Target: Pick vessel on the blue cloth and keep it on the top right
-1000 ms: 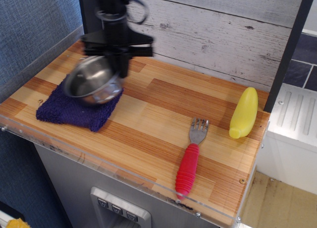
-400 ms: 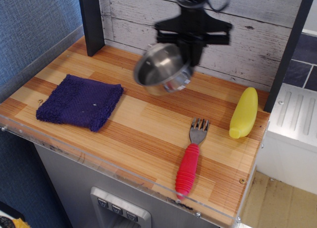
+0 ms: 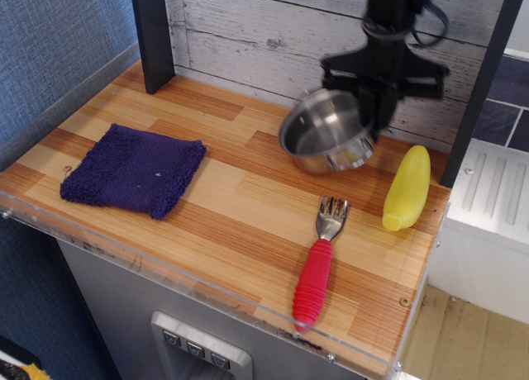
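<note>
The shiny steel vessel (image 3: pixel 327 132) hangs tilted in the air over the back right of the wood counter (image 3: pixel 240 206), its mouth facing left and up. My gripper (image 3: pixel 374 107) is shut on the vessel's right rim and holds it just above the planks. The dark blue knitted cloth (image 3: pixel 134 169) lies bare at the left of the counter. The striped wood at the top right lies under and beside the vessel.
A yellow plastic bottle-like toy (image 3: pixel 407 187) lies at the right edge, close to the vessel. A fork with a red handle (image 3: pixel 317 268) lies in front of it. A grey plank wall (image 3: pixel 306 33) and a dark post (image 3: pixel 154 33) stand behind.
My gripper lifted the vessel off the blue cloth and carried it to the right across the counter; now it is at about the same height and near the back right. The cloth is left bare.
</note>
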Motion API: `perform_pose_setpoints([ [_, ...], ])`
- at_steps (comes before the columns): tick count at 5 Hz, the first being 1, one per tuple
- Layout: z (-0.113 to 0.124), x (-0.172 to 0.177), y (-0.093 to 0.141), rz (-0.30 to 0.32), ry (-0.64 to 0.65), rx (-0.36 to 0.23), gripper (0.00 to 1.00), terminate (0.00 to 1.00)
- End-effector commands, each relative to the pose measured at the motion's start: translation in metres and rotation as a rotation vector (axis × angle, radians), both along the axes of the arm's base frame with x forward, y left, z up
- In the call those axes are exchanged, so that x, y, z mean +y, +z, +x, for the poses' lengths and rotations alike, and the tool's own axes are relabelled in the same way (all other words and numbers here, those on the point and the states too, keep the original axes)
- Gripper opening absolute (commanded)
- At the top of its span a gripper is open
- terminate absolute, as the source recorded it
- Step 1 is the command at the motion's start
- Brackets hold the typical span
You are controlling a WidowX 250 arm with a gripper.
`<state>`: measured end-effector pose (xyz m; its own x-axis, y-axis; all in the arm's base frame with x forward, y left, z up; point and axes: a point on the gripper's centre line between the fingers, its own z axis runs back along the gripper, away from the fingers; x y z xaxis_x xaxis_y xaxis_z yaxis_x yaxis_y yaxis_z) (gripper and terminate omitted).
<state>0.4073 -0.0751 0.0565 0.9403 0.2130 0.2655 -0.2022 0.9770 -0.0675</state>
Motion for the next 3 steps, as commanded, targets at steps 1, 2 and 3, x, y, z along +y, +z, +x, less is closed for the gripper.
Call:
perform_pose_setpoints([
  [1, 0.007, -0.020, 0.009, -0.011, -0.070, -0.022, 0.00, 0.00],
  [2, 0.001, -0.015, 0.006, -0.007, -0.024, 0.000, 1.00, 0.00],
  [3, -0.006, -0.009, 0.005, 0.005, -0.003, 0.019, 1.00, 0.00],
])
